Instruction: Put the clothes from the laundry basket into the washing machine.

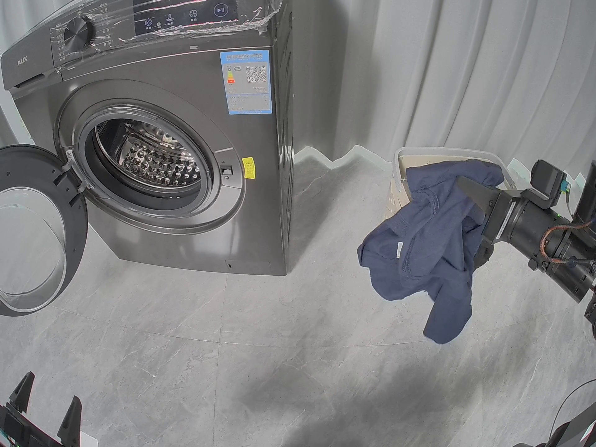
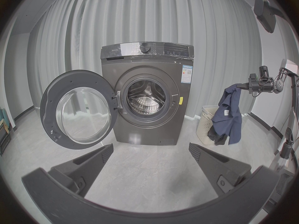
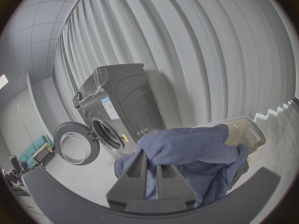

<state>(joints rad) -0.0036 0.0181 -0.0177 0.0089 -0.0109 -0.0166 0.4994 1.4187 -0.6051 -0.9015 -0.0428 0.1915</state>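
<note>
A dark blue garment (image 1: 428, 243) hangs in the air over the near side of the white laundry basket (image 1: 434, 154), held up by my right gripper (image 1: 467, 189), which is shut on its upper edge. The right wrist view has the fingers (image 3: 137, 171) pinched together on the blue garment (image 3: 187, 150), with the basket (image 3: 246, 131) behind. The grey washing machine (image 1: 186, 156) stands at the left, its round door (image 1: 31, 231) swung wide and the steel drum (image 1: 155, 156) bare. My left gripper (image 1: 46, 408) waits low at the near left, open, nothing in it (image 2: 149, 159).
White curtains (image 1: 447, 63) hang behind the machine and basket. Bare grey tile floor (image 1: 279, 355) stretches between the basket and the machine's opening. The open door juts out to the left of the drum.
</note>
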